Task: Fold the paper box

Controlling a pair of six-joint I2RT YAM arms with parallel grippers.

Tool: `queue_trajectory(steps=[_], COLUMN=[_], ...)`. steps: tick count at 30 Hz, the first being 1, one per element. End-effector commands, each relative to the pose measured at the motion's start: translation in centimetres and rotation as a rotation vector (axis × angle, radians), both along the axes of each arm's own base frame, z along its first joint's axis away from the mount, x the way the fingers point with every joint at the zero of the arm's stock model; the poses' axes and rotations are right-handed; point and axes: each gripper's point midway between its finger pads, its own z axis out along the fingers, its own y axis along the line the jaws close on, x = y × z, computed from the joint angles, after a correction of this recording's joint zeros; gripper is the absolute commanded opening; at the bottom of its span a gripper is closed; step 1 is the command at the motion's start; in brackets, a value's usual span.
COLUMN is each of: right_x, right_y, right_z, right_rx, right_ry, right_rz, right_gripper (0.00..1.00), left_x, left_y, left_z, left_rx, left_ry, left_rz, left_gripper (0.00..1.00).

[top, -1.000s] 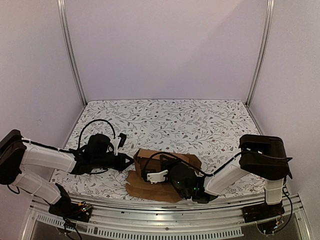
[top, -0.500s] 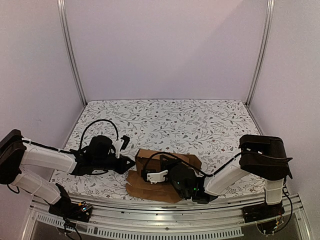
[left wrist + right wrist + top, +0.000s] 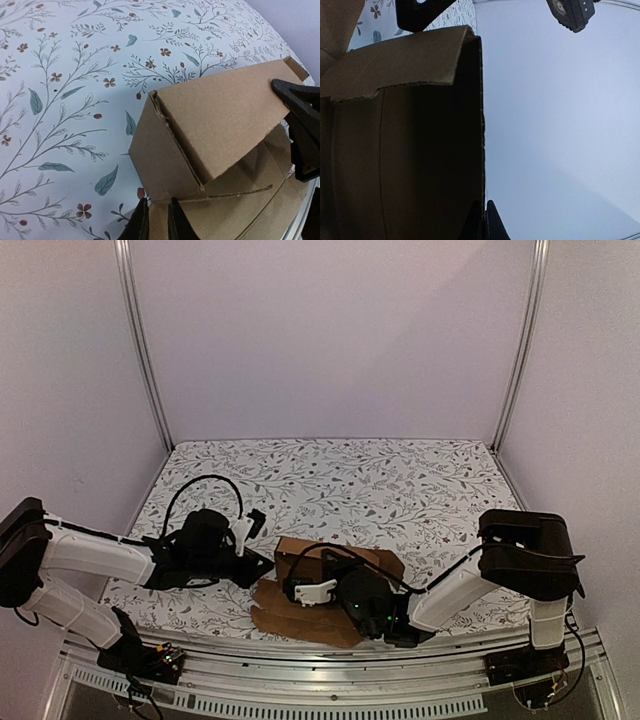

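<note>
On table [image 3: 400,480] | right claw [image 3: 482,216] pinches paper box [image 3: 220,115] | left claw [image 3: 157,212] (barely parted) straddles its flap

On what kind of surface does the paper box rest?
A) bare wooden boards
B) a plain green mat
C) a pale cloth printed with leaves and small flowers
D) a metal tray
C: the paper box sits on a pale cloth printed with twigs, leaves and small flowers, as the top view and the left wrist view both show.

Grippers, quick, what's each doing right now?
Left gripper: barely apart at the paper box, grip cannot be told.
Right gripper: shut on the paper box.
</note>
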Motion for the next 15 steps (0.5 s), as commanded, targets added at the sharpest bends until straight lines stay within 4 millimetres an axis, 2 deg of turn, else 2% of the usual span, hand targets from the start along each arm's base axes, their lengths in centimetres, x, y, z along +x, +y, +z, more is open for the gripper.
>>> queue_trajectory(steps=[1, 15], right_x=[-0.6, -0.8], right_y=[-0.3, -0.1], right_z=[-1.2, -1.3], right_rx=[-0.028, -0.029], right_ry=[0.014, 0.012], right_rz=[-0.003, -0.003], right_gripper=[0.0, 0.0], left_x=[-0.1, -0.1], left_y=[-0.8, -2.3], left_z=[0.0, 0.2], left_rx=[0.012, 0.009], left_ry=[-0.013, -0.021], left_rz=[-0.03, -0.063], left_gripper=[0.14, 0.2])
